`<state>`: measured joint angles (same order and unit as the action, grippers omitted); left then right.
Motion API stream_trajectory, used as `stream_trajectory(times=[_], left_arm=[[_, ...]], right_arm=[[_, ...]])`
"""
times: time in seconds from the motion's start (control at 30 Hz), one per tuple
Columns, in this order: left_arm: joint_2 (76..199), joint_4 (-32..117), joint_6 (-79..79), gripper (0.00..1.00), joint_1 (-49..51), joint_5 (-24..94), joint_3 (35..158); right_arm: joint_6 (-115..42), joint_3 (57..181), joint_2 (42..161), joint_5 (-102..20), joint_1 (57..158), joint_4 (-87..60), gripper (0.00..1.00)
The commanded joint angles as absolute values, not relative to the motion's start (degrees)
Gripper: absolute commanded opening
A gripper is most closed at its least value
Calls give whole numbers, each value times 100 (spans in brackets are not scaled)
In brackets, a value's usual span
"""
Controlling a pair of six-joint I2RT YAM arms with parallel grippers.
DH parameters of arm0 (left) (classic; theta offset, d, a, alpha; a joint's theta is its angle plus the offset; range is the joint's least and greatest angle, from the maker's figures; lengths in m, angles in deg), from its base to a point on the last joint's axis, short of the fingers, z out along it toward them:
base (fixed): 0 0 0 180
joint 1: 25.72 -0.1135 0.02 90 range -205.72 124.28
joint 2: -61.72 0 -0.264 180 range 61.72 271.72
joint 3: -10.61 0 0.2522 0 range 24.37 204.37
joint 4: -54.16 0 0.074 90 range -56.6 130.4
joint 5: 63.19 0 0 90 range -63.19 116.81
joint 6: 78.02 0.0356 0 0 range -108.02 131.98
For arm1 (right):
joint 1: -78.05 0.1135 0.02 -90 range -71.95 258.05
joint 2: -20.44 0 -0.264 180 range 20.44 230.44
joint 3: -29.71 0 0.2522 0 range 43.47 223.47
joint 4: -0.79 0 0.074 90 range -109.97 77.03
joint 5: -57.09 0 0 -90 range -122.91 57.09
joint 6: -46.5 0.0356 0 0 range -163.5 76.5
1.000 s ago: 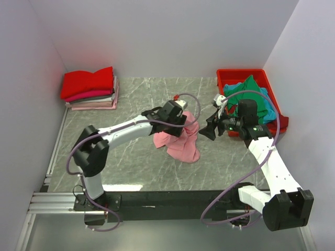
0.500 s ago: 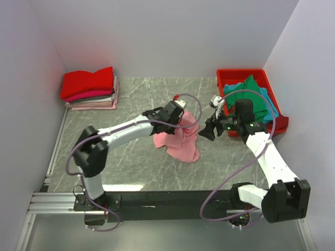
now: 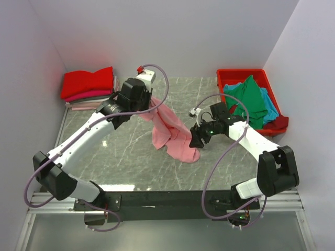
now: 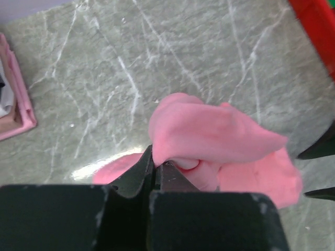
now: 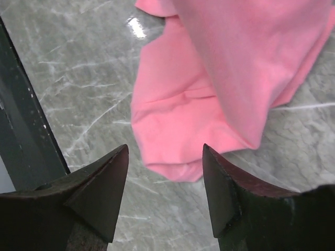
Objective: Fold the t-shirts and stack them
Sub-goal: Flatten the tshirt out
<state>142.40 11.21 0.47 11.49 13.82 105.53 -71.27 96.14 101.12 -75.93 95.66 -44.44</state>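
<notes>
T-shirts lie in three places on your grey marble-patterned table (image 3: 131,157). A folded stack (image 3: 89,86) with red on top sits in the upper left of the top view, already done by the look of it. A loose heap, with a green shirt (image 3: 251,97) over a teal-blue one (image 3: 269,107), waits in the rigid red plastic bin (image 3: 241,71) at the upper right.

Your working piece is the light pink soft cloth t-shirt (image 3: 170,130) at centre frame. It hangs as a slanting drape from upper left to lower right, with its lower end crumpled on the table. Lifting it by one point lets its own weight pull it out long, so you can find an edge rather than dig through a bundle.

Your left gripper (image 3: 147,103) is what holds it up. In the left wrist view its fingertips (image 4: 142,168) are pressed together with a pinch of pink cloth between them.

Your right gripper (image 3: 194,141) has its jaws well apart and holds nothing. It sits low, just beside the shirt's lower end, and its wrist view shows the rounded bottom fold of pink between the two dark fingers (image 5: 104,178), farther off toward the table. That placement reads as lining up a second hold, so the shirt can be stretched between both arms and laid flat for folding. Aim for a single layer at the hem, as a bunched grab would leave it twisted.
</notes>
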Motion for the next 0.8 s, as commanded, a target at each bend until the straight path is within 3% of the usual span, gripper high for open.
stream_trajectory(times=[0.0, 0.13, 0.33, 0.37, 0.47, 0.57, 0.77], left_arm=[[14397, 990, 485, 0, 735, 1583, 11057], [14976, 1227, 828, 0, -13, 1214, 12032], [17234, 657, 723, 1, -709, 1108, 14981], [17776, 482, 697, 22, -709, 1064, 15362], [17994, 59, 426, 68, -709, 862, 15954], [17172, 488, 337, 81, -709, 765, 14964], [14972, 1007, -41, 81, -709, 1344, 12223]], right_arm=[[-7153, 10034, 10007, -7378, 9458, -4567, 65], [-7197, 9964, 9682, -7527, 9071, -4532, 65], [-7162, 9911, 9488, -7597, 8851, -4523, 65], [-7154, 9902, 9471, -7632, 8842, -4514, 65], [-7197, 9876, 9479, -7764, 8859, -4532, 65], [-7303, 9832, 9567, -7791, 8938, -4523, 65], [-7505, 9788, 9839, -7309, 9781, -4374, 65]])
